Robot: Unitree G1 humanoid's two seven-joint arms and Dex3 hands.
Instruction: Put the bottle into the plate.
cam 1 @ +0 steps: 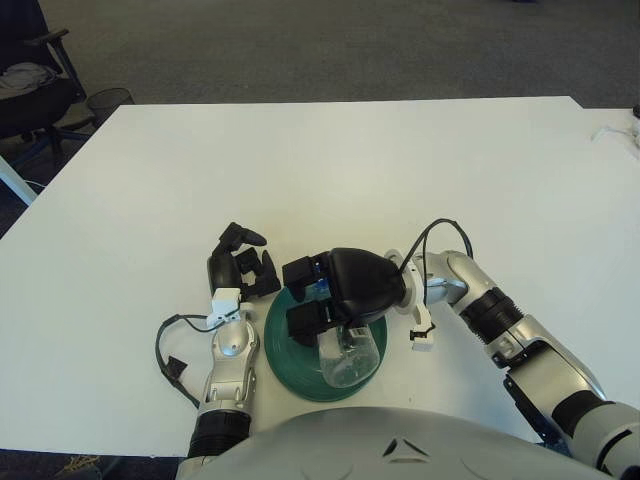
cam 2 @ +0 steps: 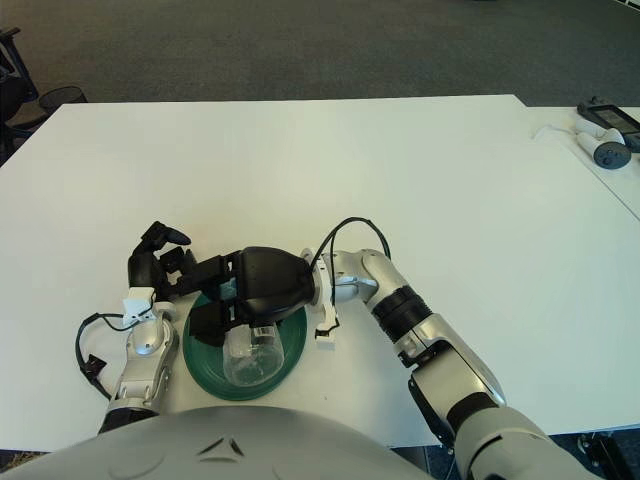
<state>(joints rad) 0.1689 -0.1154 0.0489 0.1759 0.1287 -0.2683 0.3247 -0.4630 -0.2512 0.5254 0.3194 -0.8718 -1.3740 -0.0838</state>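
Note:
A clear plastic bottle [cam 1: 350, 358] with a blue cap end lies tilted over the dark green plate [cam 1: 288, 346] near the table's front edge. My right hand [cam 1: 320, 300] is directly above the plate, its black fingers curled around the bottle's upper part. The bottle's base sits low over the plate's middle; I cannot tell whether it touches the plate. My left hand [cam 1: 240, 268] shows just left of the plate, fingers loosely curled and holding nothing.
The white table [cam 1: 330, 170] stretches wide behind the plate. A black cable [cam 1: 172, 350] loops by my left wrist. A chair [cam 1: 30, 85] stands off the far-left corner. Small devices [cam 2: 605, 130] lie at the far right edge.

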